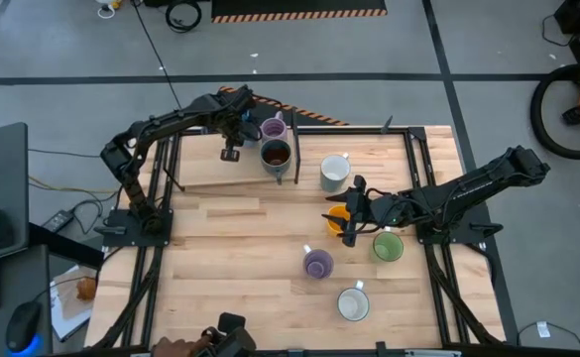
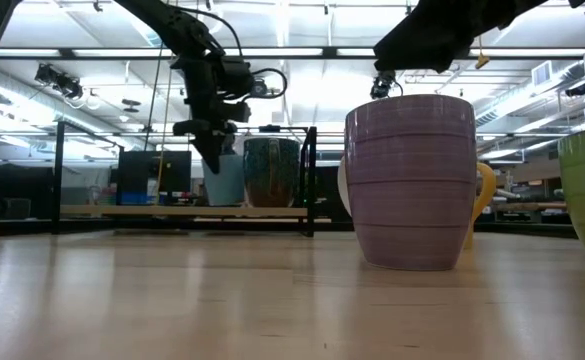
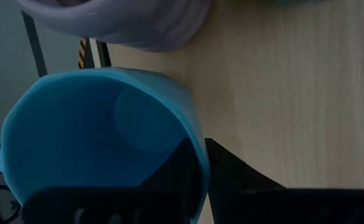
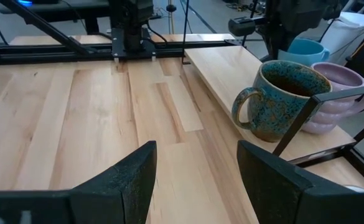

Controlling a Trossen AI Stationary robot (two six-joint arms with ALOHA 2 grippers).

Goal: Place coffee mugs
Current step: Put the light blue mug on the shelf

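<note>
Left jaws (image 1: 242, 127) pinched blue mug (image 3: 101, 140) rim on shelf (image 1: 205, 174); right jaws (image 4: 194, 165) wide, empty over desk (image 1: 240, 248). Risk: lift-off drags mug into lilac mug (image 3: 138, 22).

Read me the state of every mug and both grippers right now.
Blue mug: upright, rim gripped.
Left gripper: shut on blue mug.
Right gripper: open, empty.
Shelf lilac mug: upright on shelf.
Dark mug: upright on shelf.
Orange mug: upright, below right gripper.
Green mug: upright, free.
Table lilac mug: upright, free.
Far white mug: upright, free.
Near white mug: upright, free.
</note>
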